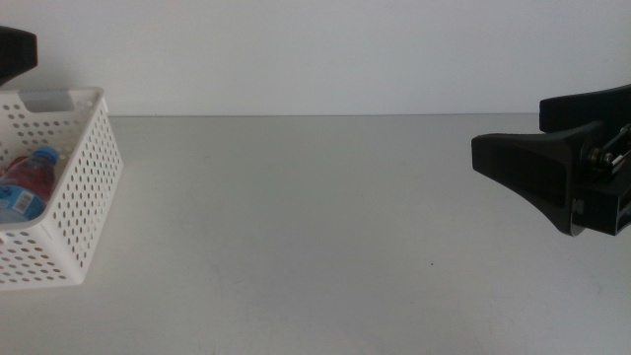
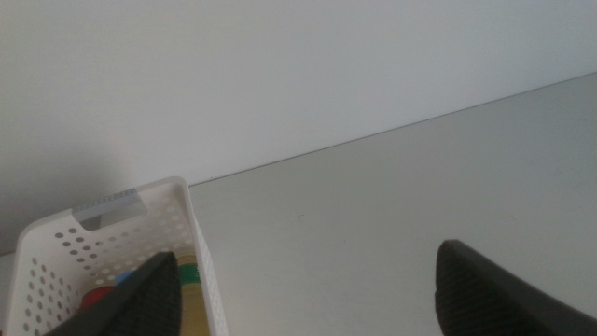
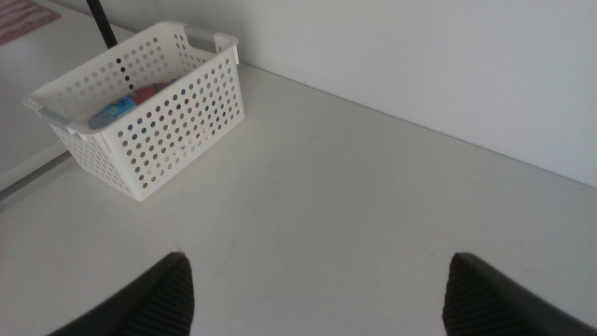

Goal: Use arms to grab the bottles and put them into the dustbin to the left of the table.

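Observation:
The white perforated dustbin [image 1: 59, 212] stands at the table's left edge. The bottles lie inside it: a red bottle [image 1: 25, 176] with a blue cap [image 1: 44, 156] among them. The left wrist view shows red [image 2: 93, 299], blue and the tea bottle's green label [image 2: 189, 273] in the dustbin [image 2: 121, 219]. My left gripper [image 2: 308, 252] hangs open above the dustbin's right side, holding nothing; only a black part of it [image 1: 15, 51] shows at the middle view's top left. My right gripper [image 1: 508, 126] hovers open and empty over the table's right side, facing the distant dustbin [image 3: 140, 112].
The light-grey table [image 1: 315, 227] stretches between the dustbin and the right gripper, with a plain white wall behind it. A thin black cable [image 3: 101, 23] rises behind the dustbin in the right wrist view.

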Available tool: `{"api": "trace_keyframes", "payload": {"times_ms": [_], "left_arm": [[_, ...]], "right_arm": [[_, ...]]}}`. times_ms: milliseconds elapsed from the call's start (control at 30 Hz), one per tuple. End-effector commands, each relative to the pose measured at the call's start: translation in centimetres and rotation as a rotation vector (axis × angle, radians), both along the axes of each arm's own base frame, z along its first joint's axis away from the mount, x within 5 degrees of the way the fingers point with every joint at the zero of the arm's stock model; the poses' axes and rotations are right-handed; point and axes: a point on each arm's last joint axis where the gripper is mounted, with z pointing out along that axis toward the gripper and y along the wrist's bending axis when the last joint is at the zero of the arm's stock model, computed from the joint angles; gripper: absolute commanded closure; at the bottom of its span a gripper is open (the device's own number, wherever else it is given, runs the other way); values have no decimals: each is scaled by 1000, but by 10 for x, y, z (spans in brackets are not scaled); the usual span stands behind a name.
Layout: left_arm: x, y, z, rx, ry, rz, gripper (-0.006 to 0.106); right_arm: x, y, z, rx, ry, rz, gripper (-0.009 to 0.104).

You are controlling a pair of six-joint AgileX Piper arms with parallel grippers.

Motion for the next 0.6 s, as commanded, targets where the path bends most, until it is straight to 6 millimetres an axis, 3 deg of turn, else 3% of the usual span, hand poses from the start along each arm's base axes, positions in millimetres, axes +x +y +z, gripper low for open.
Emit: {"api": "trace_keyframes", "payload": {"times_ms": [0, 200, 367, 567], "left_arm": [[-1, -1, 14, -28, -93, 2, 8], [1, -1, 14, -28, -93, 2, 8], [-14, 1, 23, -76, -236, 11, 8], [-20, 7, -11, -112, -448, 70, 8]], "right_arm": [[2, -1, 12, 51, -89, -24, 10], [16, -23, 10, 91, -298, -211, 10], [13, -54, 2, 108, -430, -396, 10], [-8, -72, -40, 71, -393, -472, 10]]}}
